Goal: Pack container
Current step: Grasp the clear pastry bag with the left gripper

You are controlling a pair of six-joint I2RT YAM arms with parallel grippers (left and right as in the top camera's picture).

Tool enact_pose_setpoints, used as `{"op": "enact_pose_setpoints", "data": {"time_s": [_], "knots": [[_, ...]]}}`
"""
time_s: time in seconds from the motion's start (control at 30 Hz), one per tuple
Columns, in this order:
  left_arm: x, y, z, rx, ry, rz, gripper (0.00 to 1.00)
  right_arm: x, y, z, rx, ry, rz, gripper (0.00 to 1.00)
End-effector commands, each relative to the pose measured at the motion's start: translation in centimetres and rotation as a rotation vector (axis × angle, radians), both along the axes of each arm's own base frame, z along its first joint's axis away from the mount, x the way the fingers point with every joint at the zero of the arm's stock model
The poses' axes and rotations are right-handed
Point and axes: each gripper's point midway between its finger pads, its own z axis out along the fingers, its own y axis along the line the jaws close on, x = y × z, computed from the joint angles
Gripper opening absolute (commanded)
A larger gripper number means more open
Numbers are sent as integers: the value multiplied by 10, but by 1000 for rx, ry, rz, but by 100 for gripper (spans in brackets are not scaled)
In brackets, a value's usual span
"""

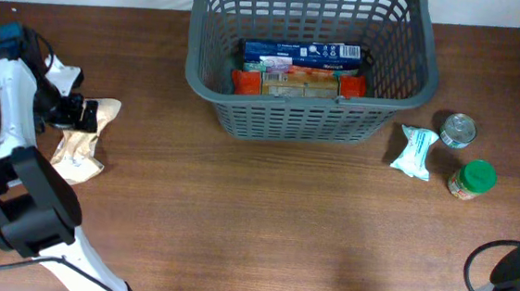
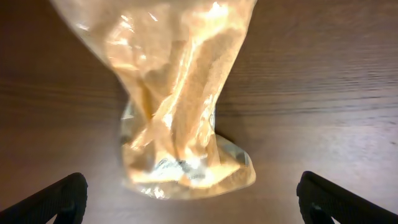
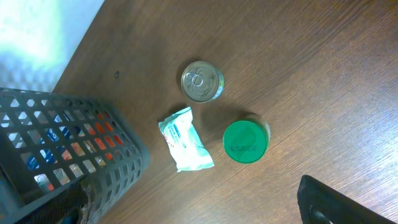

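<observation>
Left gripper point(image 1: 84, 113) first, from overhead: at nine o'clock on the desk point(image 1: 263, 220), right over a tan bag point(image 1: 78, 154). Slanted long axis for that bag, roughly seven to one o'clock. At twelve o'clock, the basket point(image 1: 308, 121), with a few boxes point(image 1: 298, 70) on its floor. From the left gripper, off toward two o'clock and well apart. Beside the basket at three o'clock, a white pouch point(image 1: 415, 150), a can point(image 1: 457, 129) and a green-lidded jar point(image 1: 472, 178), all nearer the right arm point(image 1: 511, 267) down at five o'clock. Clearly the left arm's job, then, to fetch the bag.

Through the left wrist camera: left gripper point(image 2: 191, 186) wide open, holding nothing, one finger low at seven o'clock and one at five. Between them, the near end of the bag point(image 2: 180, 124), long axis from six up to twelve, so straight ahead and square to the closing line. Probably just a short move down and a squeeze.

Through the right wrist camera: right gripper point(image 3: 186, 199) open and empty, going by one finger point(image 3: 329, 202) in the five o'clock corner and a dark blur low at seven. Basket point(image 3: 93, 149) at eight o'clock. Ahead, well apart from the gripper, pouch point(image 3: 186, 140), can point(image 3: 202, 81) and jar point(image 3: 245, 141).
</observation>
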Motion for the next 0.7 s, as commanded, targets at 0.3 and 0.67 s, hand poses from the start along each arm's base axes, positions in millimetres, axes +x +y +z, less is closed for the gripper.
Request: {"op": "enact_pose_setpoints", "data": {"time_s": [0.3,0.67], "knots": [[2,11,-94,-27,129,44,100,1,3,-1,12,-1,3,99],[-4,16,-111,-32,168,116,2,1,3,-1,12,-1,3,99]]}}
